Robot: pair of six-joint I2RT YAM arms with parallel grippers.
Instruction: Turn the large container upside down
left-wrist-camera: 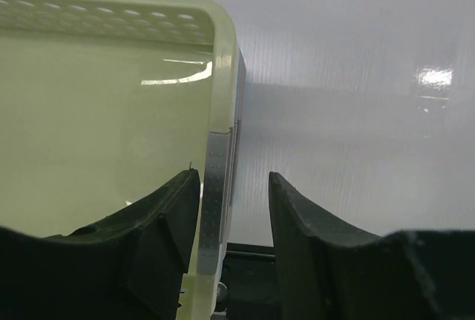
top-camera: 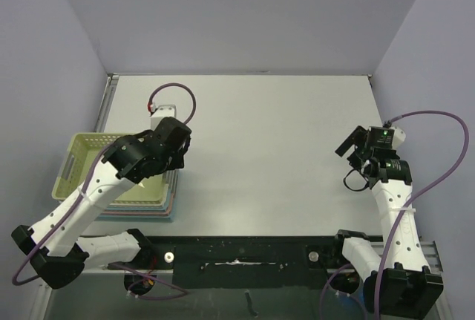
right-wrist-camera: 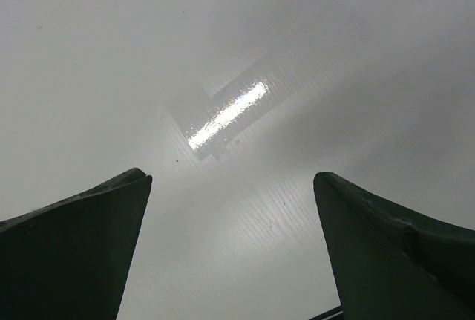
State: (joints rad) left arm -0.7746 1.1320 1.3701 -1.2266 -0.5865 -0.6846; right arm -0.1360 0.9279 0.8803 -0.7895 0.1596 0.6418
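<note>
I was at the grasping step; nothing was lifted or turned yet. The large container [top-camera: 83, 144], a pale yellow-green basket with perforated walls, sat upright and open side up at the left of the worktop [top-camera: 282, 157], resting on a stack of flatter trays [top-camera: 173, 200] whose pink and blue edges showed beneath it. My left gripper [left-wrist-camera: 232, 183] was down at the container's right-hand wall, straddling the rim; the inner finger [left-wrist-camera: 167, 212] was inside the basket, close against the wall, and the outer finger [left-wrist-camera: 300, 220] stood outside with a gap showing between it and the wall; so the jaws were part-open around the rim, not clamped on it. My right gripper [right-wrist-camera: 231, 186] hung well apart at the right side of the worktop, jaws spread wide over bare surface, holding nothing.

I judged that the next move called for closing onto that wall until both fingers bore on it, then lifting the basket clear of the trays below before rolling the wrist to bring the open side down. A one-edge pinch on a wide, light basket seemed likely to let it swing or slip; I also thought the trays underneath might drag up with it if the lift were not clean.
</note>
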